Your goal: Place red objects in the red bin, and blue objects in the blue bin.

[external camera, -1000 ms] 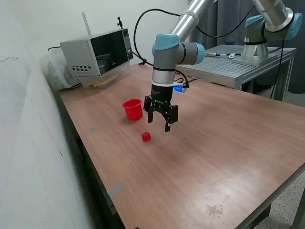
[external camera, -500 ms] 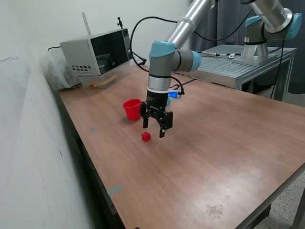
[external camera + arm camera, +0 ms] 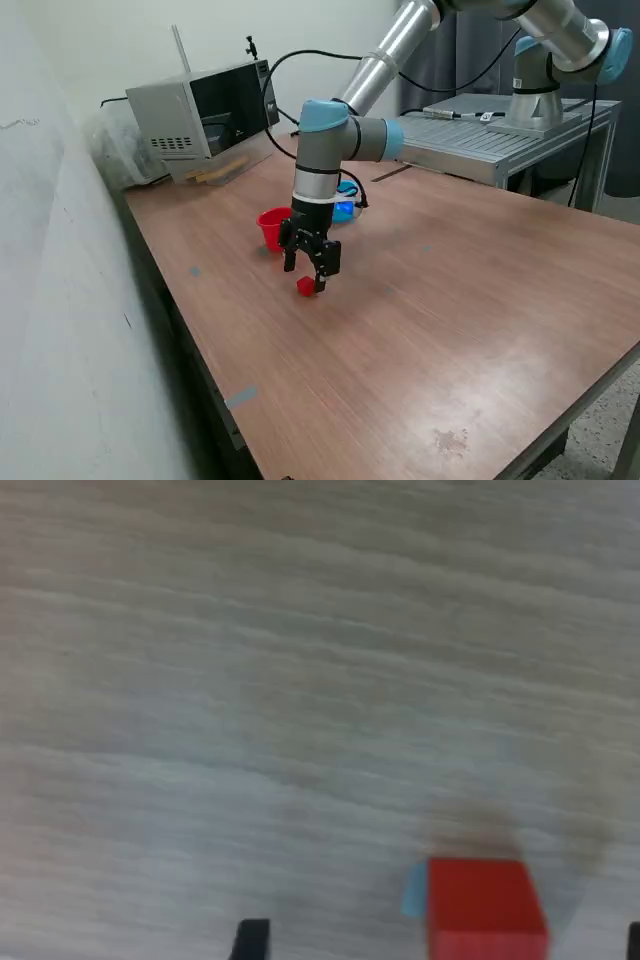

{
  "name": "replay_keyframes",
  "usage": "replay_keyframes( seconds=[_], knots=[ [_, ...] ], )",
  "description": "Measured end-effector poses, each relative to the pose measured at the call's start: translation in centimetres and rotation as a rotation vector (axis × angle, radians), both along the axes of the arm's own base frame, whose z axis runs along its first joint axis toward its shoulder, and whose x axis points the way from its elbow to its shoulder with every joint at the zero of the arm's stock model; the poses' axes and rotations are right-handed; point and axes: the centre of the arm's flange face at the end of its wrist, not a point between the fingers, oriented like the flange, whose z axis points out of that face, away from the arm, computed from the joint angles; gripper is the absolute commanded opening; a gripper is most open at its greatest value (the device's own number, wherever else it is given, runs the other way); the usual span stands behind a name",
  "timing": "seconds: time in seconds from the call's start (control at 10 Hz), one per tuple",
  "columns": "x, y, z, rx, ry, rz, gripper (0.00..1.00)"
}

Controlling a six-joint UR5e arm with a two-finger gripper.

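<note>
Red is the colour in play: one small red cube lies loose on the wooden table, out in the open and a short way from the red cup that serves as the red bin. The gripper hangs low right over the cube, its fingers spread apart and empty; in the wrist view the cube sits between the two dark fingertips with bare wood on either side, so nothing is gripped yet. A sliver of light blue shows at the cube's edge there, too blurred to name.

The light blue cup, the blue bin, peeks out behind the arm, mostly hidden by it. No other cube, red or blue, shows on the table; whether any already rest inside the cups cannot be told, since neither interior is visible.

Judging from this, the sorting is at least partly unfinished: this red cube has yet to be grasped, lifted and dropped into the red cup nearby.
</note>
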Motion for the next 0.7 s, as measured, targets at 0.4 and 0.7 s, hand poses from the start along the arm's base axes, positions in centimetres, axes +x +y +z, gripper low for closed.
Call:
replay_keyframes(
  seconds=[0.4, 0.7],
  knots=[
    [-0.27, 1.12, -0.98, -0.003, 0.006, -0.013, 0.0],
    [-0.31, 1.29, -1.18, -0.002, 0.007, -0.016, 0.0]
  ],
)
